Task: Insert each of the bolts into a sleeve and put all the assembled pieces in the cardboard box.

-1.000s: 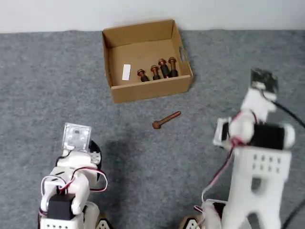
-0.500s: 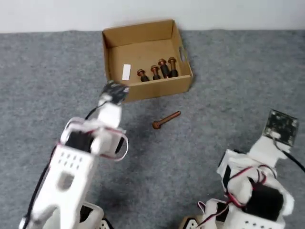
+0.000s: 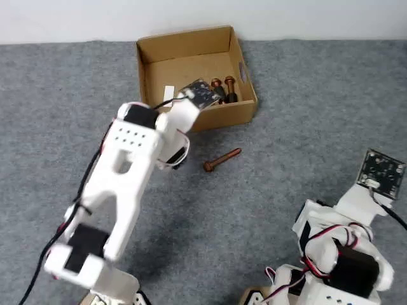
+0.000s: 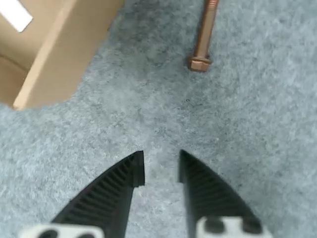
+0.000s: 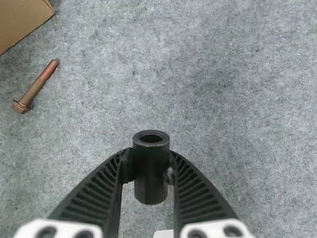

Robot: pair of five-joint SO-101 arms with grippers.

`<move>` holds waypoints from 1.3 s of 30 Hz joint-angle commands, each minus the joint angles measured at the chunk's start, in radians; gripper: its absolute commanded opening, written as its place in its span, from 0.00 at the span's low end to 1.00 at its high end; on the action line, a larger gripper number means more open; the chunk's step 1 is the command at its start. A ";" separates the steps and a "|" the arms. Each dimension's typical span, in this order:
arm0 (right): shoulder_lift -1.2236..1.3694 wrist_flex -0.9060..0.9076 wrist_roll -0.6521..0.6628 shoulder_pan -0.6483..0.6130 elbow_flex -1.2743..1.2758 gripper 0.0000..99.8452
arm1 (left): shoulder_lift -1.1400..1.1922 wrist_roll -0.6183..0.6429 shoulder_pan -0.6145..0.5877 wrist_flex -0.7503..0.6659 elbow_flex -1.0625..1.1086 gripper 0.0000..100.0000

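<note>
A copper bolt (image 3: 222, 159) lies loose on the grey carpet just in front of the cardboard box (image 3: 189, 121). Assembled bolt-and-sleeve pieces (image 3: 224, 90) stand inside the box by its front wall. The left arm (image 3: 137, 159) stretches out over the carpet toward the box. Its gripper (image 4: 161, 163) hangs open a little above bare carpet, short of the bolt (image 4: 204, 34) and beside the box corner (image 4: 54, 54). My right gripper (image 5: 150, 157) is shut on an upright black sleeve (image 5: 150, 171), low at the front right, far from the bolt (image 5: 34, 87).
A white label (image 4: 15, 14) lies on the box floor. The right arm (image 3: 343, 248) is folded at the front right of the table. Grey carpet (image 3: 318, 114) covers the table, and a pale wall runs behind the box.
The left arm stretched out from its folded pose and swung forward toward the bolt and box. The right arm pulled back from its raised, extended pose to the front right.
</note>
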 commanded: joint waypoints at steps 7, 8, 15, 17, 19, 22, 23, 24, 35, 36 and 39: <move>0.004 -0.024 -0.006 0.013 -0.005 0.01 | 0.311 -0.021 0.133 0.078 -0.437 0.16; 0.004 -0.024 -0.006 0.013 -0.005 0.01 | 0.350 -0.020 0.141 0.081 -0.481 0.16; 0.004 -0.022 -0.006 0.013 -0.005 0.01 | 0.615 -0.020 0.195 0.147 -0.774 0.16; 0.004 -0.022 -0.006 0.013 -0.005 0.01 | 0.684 -0.020 0.196 0.167 -0.858 0.16; 0.004 -0.022 -0.006 0.013 -0.005 0.01 | 0.755 -0.018 0.195 0.190 -0.940 0.16; 0.004 -0.021 -0.006 0.013 -0.005 0.01 | 0.852 -0.018 0.195 0.219 -1.049 0.16; 0.004 -0.021 -0.006 0.013 -0.005 0.01 | 0.882 -0.018 0.195 0.227 -1.079 0.16; 0.005 -0.021 -0.006 0.013 -0.005 0.01 | 0.910 -0.018 0.196 0.233 -1.106 0.16; 0.005 -0.019 -0.005 0.010 -0.005 0.01 | 1.008 0.086 0.198 0.241 -1.129 0.01; 0.005 -0.019 -0.005 0.010 -0.005 0.01 | 1.002 0.097 0.198 0.241 -1.119 0.01; 0.005 -0.019 -0.005 0.010 -0.005 0.01 | 0.951 0.135 0.215 0.241 -1.079 0.00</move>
